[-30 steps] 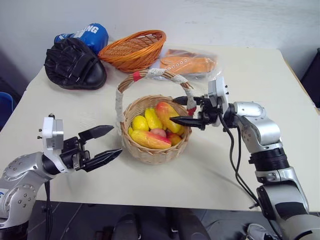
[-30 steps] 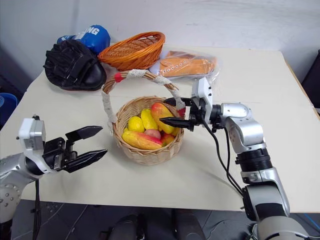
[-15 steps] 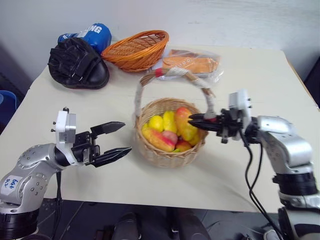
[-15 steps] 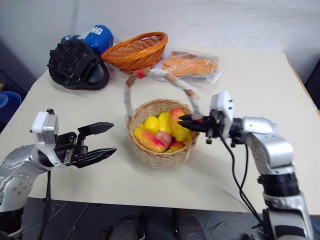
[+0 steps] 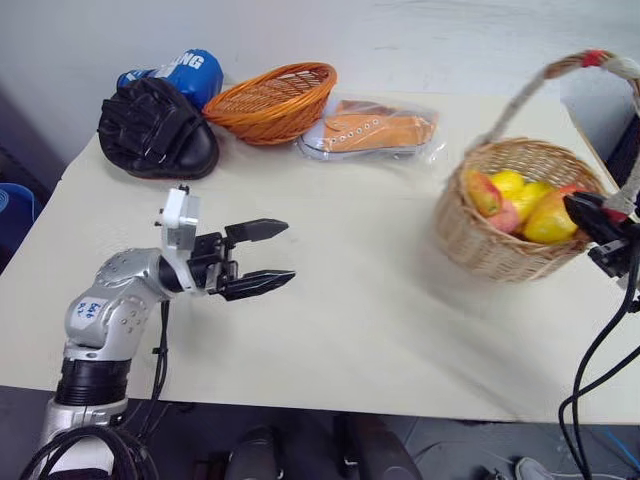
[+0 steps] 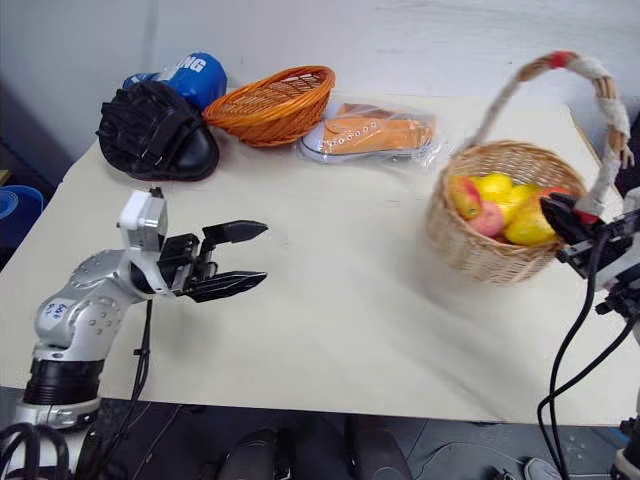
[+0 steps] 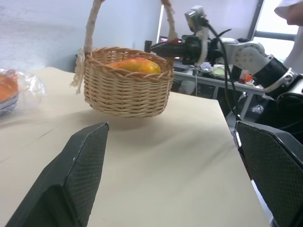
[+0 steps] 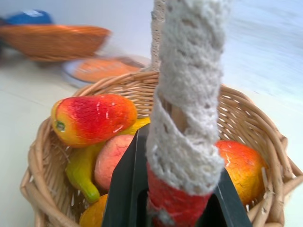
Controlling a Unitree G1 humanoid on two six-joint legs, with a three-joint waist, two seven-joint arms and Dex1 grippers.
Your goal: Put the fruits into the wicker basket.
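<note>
The wicker basket (image 5: 495, 235) hangs tilted near the table's right edge, its white-wrapped handle (image 5: 520, 95) arching above. Inside lie the fruits (image 5: 515, 195): a red-yellow mango (image 8: 92, 118), a pink peach (image 8: 113, 158), another mango (image 8: 241, 165) and yellow lemons (image 6: 492, 186). My right gripper (image 5: 590, 215) is shut on the handle's red end (image 8: 180, 201), at the basket's right side. My left gripper (image 5: 288, 252) hovers open and empty over the table's left half, far from the basket, pointing toward it. The basket's base is clear of the table.
At the back of the table sit a shallow orange basket (image 5: 268, 100), a black pad (image 5: 150, 130), a blue glove (image 5: 175, 70) and an orange shoe in a clear bag (image 5: 370, 130). A person (image 7: 293, 9) stands at the table's front edge, toward the right.
My right gripper closed on the handle's red end and swung the basket from the table's middle to its right side. My left gripper reached a little forward and toward the middle, still open.
</note>
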